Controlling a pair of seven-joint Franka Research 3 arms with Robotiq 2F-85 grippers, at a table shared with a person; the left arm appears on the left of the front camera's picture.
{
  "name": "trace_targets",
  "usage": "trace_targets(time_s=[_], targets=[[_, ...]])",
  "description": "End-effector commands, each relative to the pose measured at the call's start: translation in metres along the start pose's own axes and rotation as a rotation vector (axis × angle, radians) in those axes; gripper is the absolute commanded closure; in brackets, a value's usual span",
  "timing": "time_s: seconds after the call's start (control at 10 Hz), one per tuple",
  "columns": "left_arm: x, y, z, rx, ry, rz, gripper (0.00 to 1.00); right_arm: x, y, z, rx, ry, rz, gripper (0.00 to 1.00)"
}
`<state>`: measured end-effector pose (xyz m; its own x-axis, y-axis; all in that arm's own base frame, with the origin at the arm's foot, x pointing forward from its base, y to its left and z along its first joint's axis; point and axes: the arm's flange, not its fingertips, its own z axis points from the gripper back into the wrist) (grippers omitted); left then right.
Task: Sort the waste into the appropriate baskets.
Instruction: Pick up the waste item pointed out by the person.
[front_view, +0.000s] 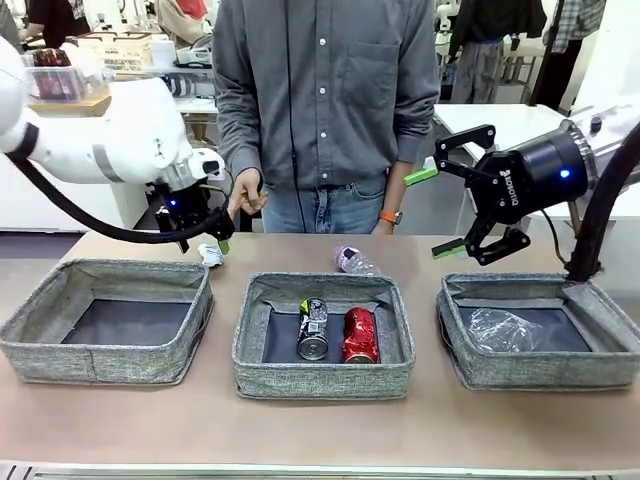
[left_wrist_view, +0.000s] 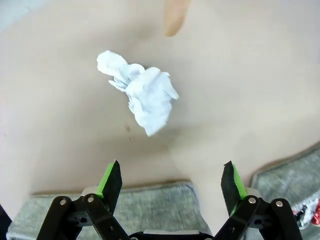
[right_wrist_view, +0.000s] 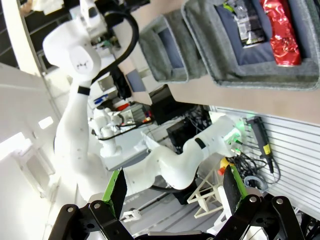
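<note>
Waste part-sorted: dark can (front_view: 313, 329), red can (front_view: 360, 335) & clear plastic wrapper (front_view: 503, 329) binned; paper wad (left_wrist_view: 142, 97) just ahead of L gripper (left_wrist_view: 171, 167), labelled bottle (front_view: 355, 261) well left of R gripper (front_view: 437, 210), both w/ jaws apart, empty.

Pink-label bottle (front_view: 352, 260) partly hid behind mid basket (front_view: 320, 380) wall; person's fingertip (left_wrist_view: 175, 15) blurred, cut by top edge.

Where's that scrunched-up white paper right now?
Front view: the paper wad lies on the table just behind the left basket, under the left arm's open fingers.
</note>
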<state>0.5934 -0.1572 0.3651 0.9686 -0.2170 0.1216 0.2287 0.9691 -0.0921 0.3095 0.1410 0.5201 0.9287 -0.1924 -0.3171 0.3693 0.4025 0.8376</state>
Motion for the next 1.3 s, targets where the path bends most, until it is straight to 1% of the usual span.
trace_targets(time_s=[0.0,0.3,0.5,0.7,0.8,0.9,1.0,1.1,1.2], targets=[[0.019,0.0,-0.013,0.042,0.023,0.012,0.0,0.001,0.003,0.002,0.007,0.005,0.013,0.0],[0.028,0.008,-0.038,0.047,0.033,0.015,0.0,0.001,0.003,0.002,0.007,0.005,0.013,0.0],[0.031,0.016,-0.042,0.049,0.027,0.028,0.0,0.001,0.003,0.002,0.007,0.005,0.013,0.0],[0.031,0.015,-0.043,0.052,0.034,0.03,0.0,0.001,0.003,0.002,0.007,0.005,0.013,0.0],[0.031,0.015,-0.044,0.045,0.038,0.036,0.14,0.001,0.003,0.002,0.007,0.005,0.013,0.0],[0.031,0.014,-0.043,0.06,0.052,0.042,0.58,0.001,0.003,0.002,0.007,0.005,0.013,0.0],[0.031,0.013,-0.042,0.052,0.057,0.039,0.6,0.001,0.003,0.002,0.007,0.005,0.013,0.0],[0.032,0.01,-0.041,0.05,0.055,0.037,1.0,0.001,0.003,0.002,0.007,0.005,0.013,0.0],[0.033,0.008,-0.041,0.049,0.047,0.036,1.0,0.001,0.003,0.002,0.007,0.005,0.013,0.0]])
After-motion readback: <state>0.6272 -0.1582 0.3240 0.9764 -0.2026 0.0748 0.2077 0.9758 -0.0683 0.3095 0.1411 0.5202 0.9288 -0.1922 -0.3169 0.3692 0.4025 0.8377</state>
